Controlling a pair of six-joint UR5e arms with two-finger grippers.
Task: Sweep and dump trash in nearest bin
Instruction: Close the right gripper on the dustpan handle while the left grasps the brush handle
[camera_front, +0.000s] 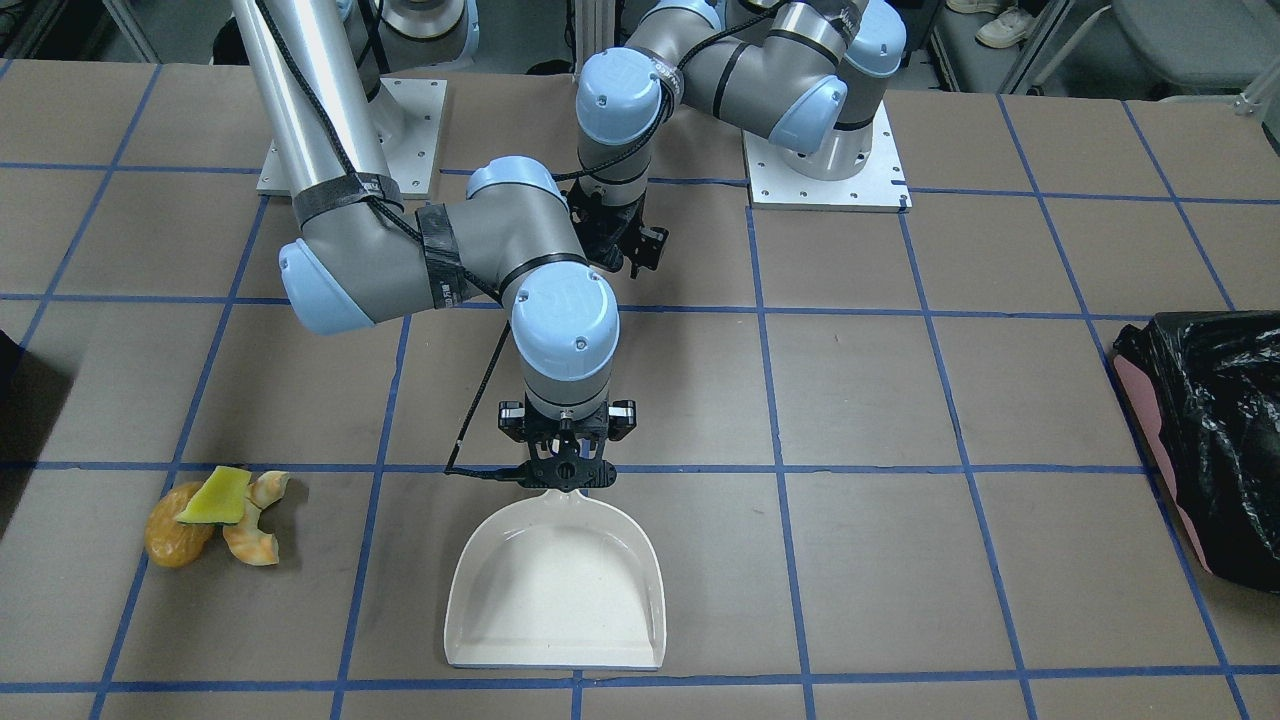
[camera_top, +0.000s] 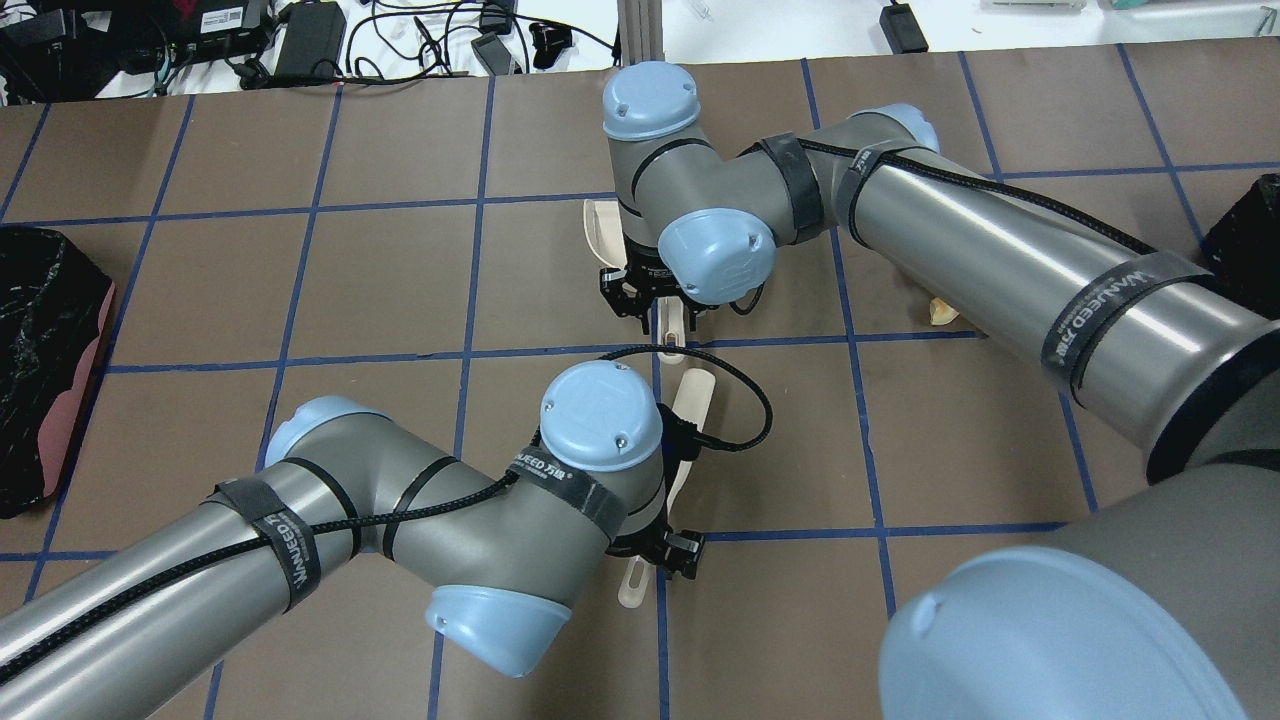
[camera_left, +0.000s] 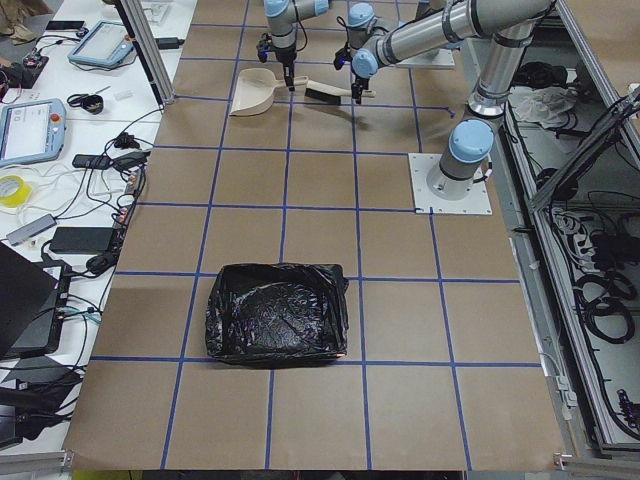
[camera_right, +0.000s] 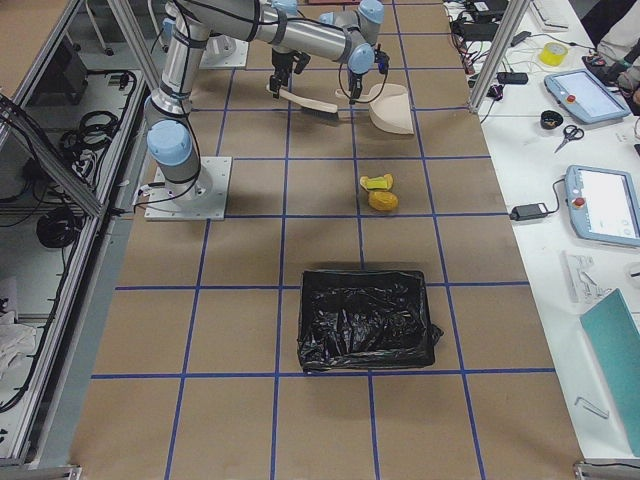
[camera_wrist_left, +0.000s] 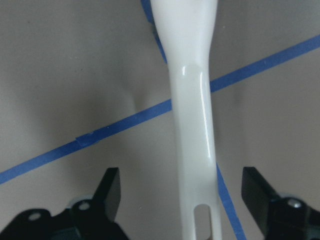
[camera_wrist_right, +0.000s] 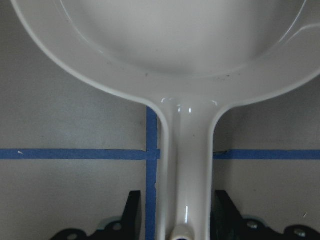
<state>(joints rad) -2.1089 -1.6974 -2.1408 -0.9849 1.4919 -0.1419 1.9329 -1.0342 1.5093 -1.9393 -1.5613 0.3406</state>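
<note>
The trash (camera_front: 215, 515) lies on the table on the robot's right: a yellow-green sponge piece, an amber lump and pale peel. It also shows in the exterior right view (camera_right: 378, 192). The bin (camera_right: 368, 318), black, stands beyond it; only its corner (camera_top: 1245, 240) shows overhead. My right gripper (camera_front: 567, 470) is closing around the handle of the white dustpan (camera_front: 555, 590), which lies flat; the fingers flank the handle in the right wrist view (camera_wrist_right: 177, 205). My left gripper (camera_wrist_left: 182, 185) is open, low, its fingers wide on either side of the white brush handle (camera_wrist_left: 192, 120).
A pink bin (camera_front: 1210, 440) lined with a black bag stands at the table's end on the robot's left. The two arm bases (camera_front: 825, 150) sit at the robot's edge. Blue tape lines grid the brown table (camera_front: 900, 560).
</note>
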